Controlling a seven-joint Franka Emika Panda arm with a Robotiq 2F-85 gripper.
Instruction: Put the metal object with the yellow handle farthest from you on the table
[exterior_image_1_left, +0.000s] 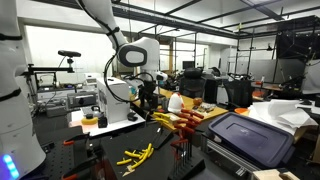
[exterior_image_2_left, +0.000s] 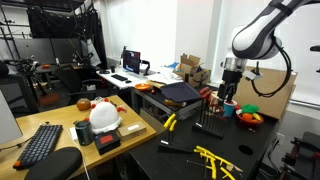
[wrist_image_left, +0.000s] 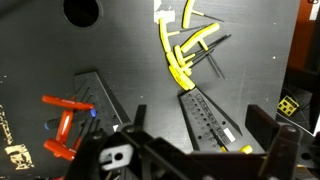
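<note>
Several yellow-handled metal tools lie in a loose pile on the dark table. They also show in both exterior views. Two black tool racks stand on the table, and a small yellow handle tip pokes out at the near rack. My gripper hangs above the racks with its fingers wide apart and nothing between them. It also shows in both exterior views.
Red-handled hex keys stand in the left rack. Red and orange handled tools stand in the rack. A dark blue lidded bin sits beside it. A round hole opens in the table top. A white plush toy and a keyboard lie on a wooden desk.
</note>
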